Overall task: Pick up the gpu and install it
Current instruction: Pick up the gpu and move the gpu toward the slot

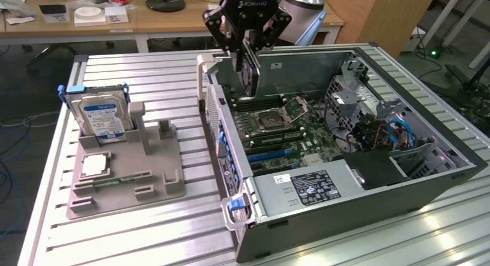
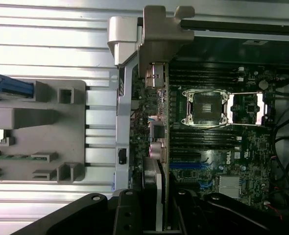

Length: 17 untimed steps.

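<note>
The thin flat gpu card (image 1: 249,71) is dark, its metal bracket (image 2: 159,39) silver, and the fingers (image 2: 127,215) black. The ribbed metal surface (image 1: 137,231) is silver-striped. The boxy hard drive (image 1: 100,114) is silver with a blue-and-white label, the moulded plastic holder (image 1: 146,157) plain grey, and the motherboard (image 1: 306,128) green with blue slots.

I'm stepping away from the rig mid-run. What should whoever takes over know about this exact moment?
Gripper: shut on the gpu, gripping its upper edge.
gpu: upright, held above the open computer case near the wall on the exterior view's left. Its silver bracket is at the case's edge and the card stands above the motherboard.
Done: gpu is picked up and brought over the case.
Left: it is not released or seated in a slot.
</note>
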Each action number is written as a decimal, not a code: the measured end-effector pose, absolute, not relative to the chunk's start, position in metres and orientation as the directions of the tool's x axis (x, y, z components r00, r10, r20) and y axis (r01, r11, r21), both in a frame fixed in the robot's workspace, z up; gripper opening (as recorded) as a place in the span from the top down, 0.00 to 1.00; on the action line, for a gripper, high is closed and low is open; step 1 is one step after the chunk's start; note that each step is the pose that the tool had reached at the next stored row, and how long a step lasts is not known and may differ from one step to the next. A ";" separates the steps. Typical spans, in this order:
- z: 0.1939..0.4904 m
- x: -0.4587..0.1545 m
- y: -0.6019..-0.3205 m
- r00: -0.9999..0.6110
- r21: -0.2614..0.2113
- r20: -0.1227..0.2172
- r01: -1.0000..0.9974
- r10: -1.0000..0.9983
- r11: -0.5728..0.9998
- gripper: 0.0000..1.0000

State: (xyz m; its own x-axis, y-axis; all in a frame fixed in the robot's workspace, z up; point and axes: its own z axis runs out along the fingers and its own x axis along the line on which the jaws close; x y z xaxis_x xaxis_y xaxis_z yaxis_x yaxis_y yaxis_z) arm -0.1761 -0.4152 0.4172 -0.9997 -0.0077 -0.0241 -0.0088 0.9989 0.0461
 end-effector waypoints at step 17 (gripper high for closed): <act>0.417 -0.144 -0.415 -1.000 0.046 -0.024 -0.009 -0.008 0.999 0.72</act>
